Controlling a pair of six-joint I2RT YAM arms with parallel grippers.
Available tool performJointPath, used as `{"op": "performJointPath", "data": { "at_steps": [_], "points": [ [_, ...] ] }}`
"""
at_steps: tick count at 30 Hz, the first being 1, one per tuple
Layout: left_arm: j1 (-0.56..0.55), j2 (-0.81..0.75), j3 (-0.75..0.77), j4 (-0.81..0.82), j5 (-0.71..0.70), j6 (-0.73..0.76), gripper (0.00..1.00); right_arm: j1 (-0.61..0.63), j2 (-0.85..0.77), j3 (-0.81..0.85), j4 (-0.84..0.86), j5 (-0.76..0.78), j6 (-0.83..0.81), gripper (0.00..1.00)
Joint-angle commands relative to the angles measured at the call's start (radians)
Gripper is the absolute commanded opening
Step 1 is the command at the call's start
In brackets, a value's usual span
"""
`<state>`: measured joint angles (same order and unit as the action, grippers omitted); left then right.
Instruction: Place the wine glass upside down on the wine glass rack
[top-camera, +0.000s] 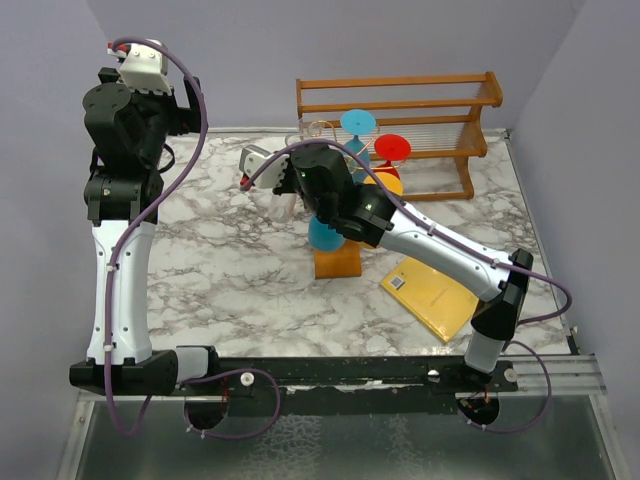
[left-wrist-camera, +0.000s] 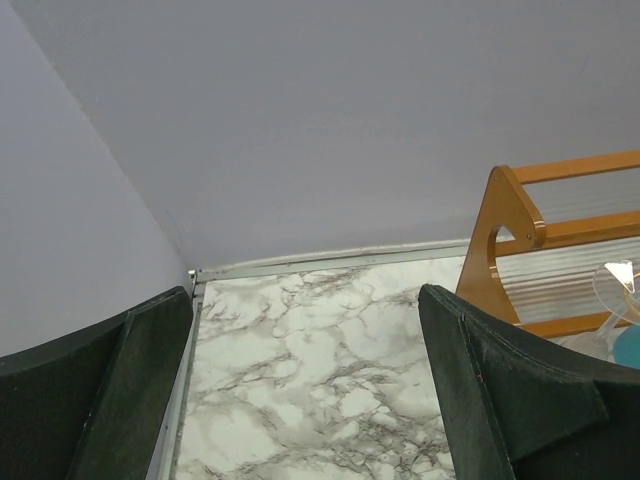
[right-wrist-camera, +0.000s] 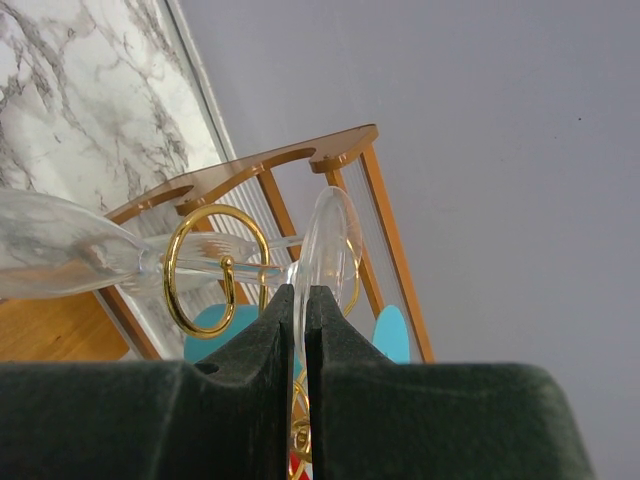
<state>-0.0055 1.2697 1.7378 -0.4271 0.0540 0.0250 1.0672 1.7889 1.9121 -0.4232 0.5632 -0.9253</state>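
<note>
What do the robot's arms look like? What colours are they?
Both the left arm and the right arm have white tube-shaped links with chunky black joints. A thin purple cable loops along each one. The left gripper and right gripper have flat, dark fingers with a rough, foamy-looking surface.
</note>
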Motion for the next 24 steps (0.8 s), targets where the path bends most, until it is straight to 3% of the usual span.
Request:
{"op": "performJointPath", "data": {
  "at_steps": [1, 24],
  "points": [
    [0.009, -0.014, 0.002, 0.034, 0.027, 0.006, 0.99, 0.006, 0.019, 0.047, 0.032, -0.031, 0.004, 0.01],
    [0.009, 0.003, 0.014, 0.035, 0.027, 0.003, 0.99, 0.02, 0.024, 0.087, -0.048, -0.13, 0.021, 0.01]
  ]
}}
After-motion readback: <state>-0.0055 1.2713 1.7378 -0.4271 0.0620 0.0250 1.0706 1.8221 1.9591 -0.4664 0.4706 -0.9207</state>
